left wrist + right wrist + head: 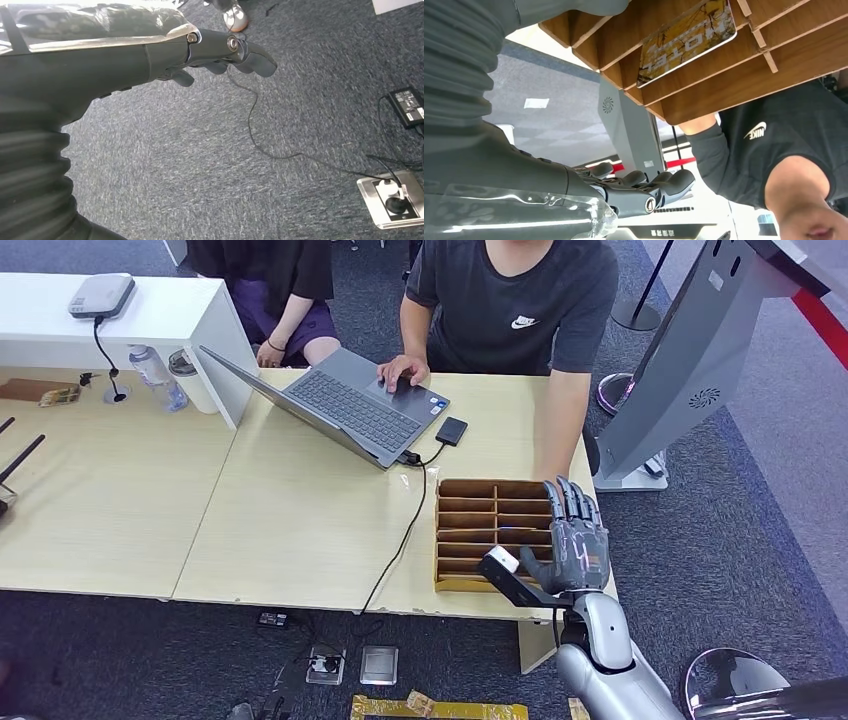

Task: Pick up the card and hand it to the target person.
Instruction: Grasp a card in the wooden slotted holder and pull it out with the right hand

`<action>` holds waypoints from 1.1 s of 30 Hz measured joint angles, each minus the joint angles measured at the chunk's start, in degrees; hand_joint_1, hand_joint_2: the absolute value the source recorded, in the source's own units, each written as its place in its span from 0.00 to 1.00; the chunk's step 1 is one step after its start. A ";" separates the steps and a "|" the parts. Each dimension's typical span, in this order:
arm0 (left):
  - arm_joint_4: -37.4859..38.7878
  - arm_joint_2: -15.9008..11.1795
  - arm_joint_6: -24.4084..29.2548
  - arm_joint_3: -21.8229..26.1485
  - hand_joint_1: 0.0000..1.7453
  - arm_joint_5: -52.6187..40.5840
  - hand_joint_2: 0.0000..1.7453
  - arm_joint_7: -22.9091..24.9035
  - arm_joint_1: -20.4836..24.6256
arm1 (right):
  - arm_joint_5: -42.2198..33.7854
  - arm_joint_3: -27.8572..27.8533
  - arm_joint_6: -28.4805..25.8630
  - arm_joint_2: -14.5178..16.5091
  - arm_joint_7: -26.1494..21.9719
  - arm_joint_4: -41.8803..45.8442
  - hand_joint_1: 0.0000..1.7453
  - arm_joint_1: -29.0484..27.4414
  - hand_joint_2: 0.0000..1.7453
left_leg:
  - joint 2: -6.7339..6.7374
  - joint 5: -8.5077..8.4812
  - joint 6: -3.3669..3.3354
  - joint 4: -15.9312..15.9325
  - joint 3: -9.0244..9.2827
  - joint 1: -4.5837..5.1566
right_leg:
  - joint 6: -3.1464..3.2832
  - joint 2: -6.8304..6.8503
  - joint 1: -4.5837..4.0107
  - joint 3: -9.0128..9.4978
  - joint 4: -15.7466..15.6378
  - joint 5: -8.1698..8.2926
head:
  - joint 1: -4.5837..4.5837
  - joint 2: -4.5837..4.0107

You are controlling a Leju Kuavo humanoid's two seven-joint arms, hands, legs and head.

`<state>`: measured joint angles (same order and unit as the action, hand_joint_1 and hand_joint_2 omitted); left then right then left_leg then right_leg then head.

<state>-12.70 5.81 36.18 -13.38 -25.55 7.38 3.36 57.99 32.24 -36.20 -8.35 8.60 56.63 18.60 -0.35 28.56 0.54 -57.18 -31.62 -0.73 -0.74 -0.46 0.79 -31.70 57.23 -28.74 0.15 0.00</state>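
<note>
A yellow card (686, 40) with printed letters lies in one slot of the wooden divider box (478, 517), which stands near the table's front right edge. My right hand (573, 536) is raised just over the right side of that box, fingers (644, 187) stretched and apart, holding nothing. A person in a dark T-shirt (520, 300) sits across the table, one hand on a laptop and the other forearm reaching down beside the box. My left hand (220, 52) hangs over the carpet with its fingers loosely extended and nothing in them.
An open grey laptop (350, 405), a small black drive (451, 430) and a black cable lie on the light wooden table (280, 530). A second person (280, 290) sits at the back left. A grey kiosk (690, 350) stands right. A floor socket (392, 197) is below.
</note>
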 joint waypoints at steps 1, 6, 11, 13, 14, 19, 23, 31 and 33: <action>0.00 0.00 0.01 -0.03 0.00 0.05 1.00 0.01 0.00 | 0.00 0.00 -0.04 0.01 -0.04 0.00 0.09 0.07 1.00 | 0.00 0.00 0.00 0.00 0.00 0.00 | 0.00 0.00 0.00 0.00 0.00 0.00 | 0.00 0.00; 0.00 0.00 0.02 -0.09 0.00 0.44 1.00 0.08 0.00 | 0.00 0.00 -0.22 0.05 -0.19 0.00 0.09 0.33 1.00 | 0.00 0.00 0.00 0.00 0.00 0.00 | 0.00 0.00 0.00 0.00 0.00 0.00 | 0.00 0.00; 0.00 0.00 0.08 -0.11 0.00 0.78 1.00 0.16 0.00 | 0.00 0.00 -0.24 0.17 -0.48 0.00 0.09 0.48 1.00 | 0.00 0.00 0.00 0.00 0.00 0.00 | 0.00 0.00 0.00 0.00 0.00 0.00 | 0.01 0.00; 0.00 0.00 0.09 -0.13 0.00 0.87 1.00 0.18 0.00 | 0.00 0.00 -0.24 0.24 -0.55 0.00 0.10 0.53 1.00 | 0.00 0.00 0.00 0.00 0.00 0.00 | 0.00 0.00 0.00 0.00 0.00 0.00 | 0.00 0.00; 0.00 0.00 0.10 -0.13 0.00 0.90 1.00 0.19 0.00 | -0.01 0.00 -0.24 0.26 -0.57 0.00 0.11 0.55 1.00 | 0.00 0.00 0.00 0.00 0.00 0.00 | 0.00 0.00 0.00 0.00 0.00 0.00 | 0.00 0.00; 0.00 0.00 0.19 -0.14 0.00 0.98 1.00 0.25 0.00 | -0.25 0.00 -0.20 0.33 -0.81 -0.03 0.12 0.67 1.00 | 0.00 0.00 0.00 0.00 0.00 0.00 | 0.00 0.00 0.00 0.00 0.00 0.00 | 0.00 0.00; 0.00 0.00 0.25 -0.17 0.00 0.98 1.00 0.23 0.00 | -0.39 0.01 -0.20 0.49 -0.94 -0.12 0.14 0.69 1.00 | 0.00 0.00 0.00 0.00 0.00 0.00 | 0.00 0.00 0.00 0.00 0.00 0.00 | 0.02 0.00; 0.00 0.00 0.26 -0.52 0.00 0.98 1.00 0.14 0.00 | -0.57 0.04 -0.16 0.82 -1.08 -0.54 0.89 0.69 1.00 | 0.00 0.00 0.00 0.00 0.00 0.00 | 0.00 0.00 0.00 0.00 0.00 0.00 | 0.00 0.00; 0.00 0.00 0.29 -0.72 0.00 0.98 1.00 0.12 0.00 | -0.78 0.08 -0.14 0.88 -1.17 -0.66 0.85 0.68 1.00 | 0.00 0.00 0.00 0.00 0.00 0.00 | 0.00 0.00 0.00 0.00 0.00 0.00 | 0.01 0.00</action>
<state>-12.70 5.81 36.47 -14.10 -24.57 7.50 3.36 57.21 32.32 -36.34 -7.47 7.43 55.98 19.28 -0.35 28.56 0.54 -57.18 -31.62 -0.73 -0.74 -0.46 0.79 -31.70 57.23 -28.74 0.16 0.00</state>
